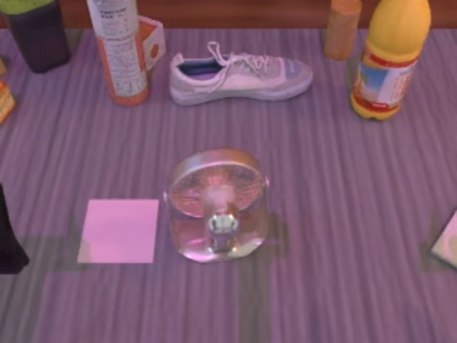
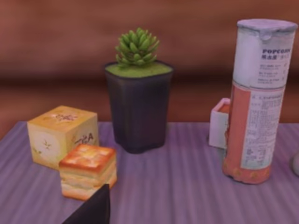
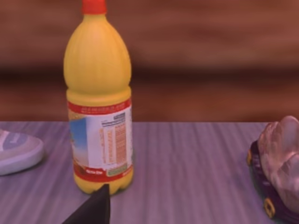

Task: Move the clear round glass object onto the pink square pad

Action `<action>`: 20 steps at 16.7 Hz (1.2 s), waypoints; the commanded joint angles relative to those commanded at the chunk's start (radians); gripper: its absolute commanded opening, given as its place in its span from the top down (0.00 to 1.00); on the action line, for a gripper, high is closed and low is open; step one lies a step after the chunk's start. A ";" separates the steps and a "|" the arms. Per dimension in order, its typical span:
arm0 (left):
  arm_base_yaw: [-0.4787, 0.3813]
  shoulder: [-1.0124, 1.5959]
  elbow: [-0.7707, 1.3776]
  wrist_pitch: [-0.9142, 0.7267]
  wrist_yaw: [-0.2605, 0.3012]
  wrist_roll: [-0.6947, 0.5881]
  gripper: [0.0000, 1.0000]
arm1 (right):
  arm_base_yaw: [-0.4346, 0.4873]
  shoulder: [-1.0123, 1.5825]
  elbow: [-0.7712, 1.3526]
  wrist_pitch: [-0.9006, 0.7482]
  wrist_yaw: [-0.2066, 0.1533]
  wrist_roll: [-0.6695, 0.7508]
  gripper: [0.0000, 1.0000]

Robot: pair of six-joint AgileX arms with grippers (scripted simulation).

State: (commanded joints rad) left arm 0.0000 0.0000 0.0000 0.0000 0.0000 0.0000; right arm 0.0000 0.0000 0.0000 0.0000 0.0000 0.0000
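Glass (image 1: 216,207), clear and a bit pink, sits in the middle of the table (image 1: 343,236). The pink pad (image 1: 118,230) lies just beside it, toward the table's left, and the two look a tiny bit apart. Nothing is on the pad yet.

I think the job has not started. No pincer is touching the glass. The left arm (image 1: 8,236) is only a dark shape at the left edge, close to the pad. The right arm does not show from above. Each wrist view shows just a dark tip, so I cannot tell if the pincers are apart or together.

Next, one pincer must come to the glass, grab it softly, lift it and set it down flat on the pad.
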 joint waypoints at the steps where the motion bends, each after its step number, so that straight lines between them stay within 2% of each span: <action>1: 0.000 0.000 0.000 0.000 0.000 0.000 0.00 | 0.000 0.000 0.000 0.000 0.000 0.000 0.00; 5: -0.021 0.042 0.042 -0.040 0.007 0.023 0.00 | 0.000 0.000 0.000 0.000 0.000 0.000 0.00; 10: -0.111 0.254 0.268 -0.224 0.026 0.124 0.00 | 0.000 0.000 0.000 0.000 0.000 0.000 0.00; 14: -0.206 0.516 0.576 -0.424 0.038 0.233 0.00 | 0.000 0.000 0.000 0.000 0.000 0.000 0.00; 20: -0.363 0.993 1.168 -0.743 0.048 0.411 0.00 | 0.000 0.000 0.000 0.000 0.000 0.000 0.00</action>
State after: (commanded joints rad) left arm -0.3627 0.9927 1.1678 -0.7434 0.0484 0.4108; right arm 0.0000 0.0000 0.0000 0.0000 0.0000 0.0000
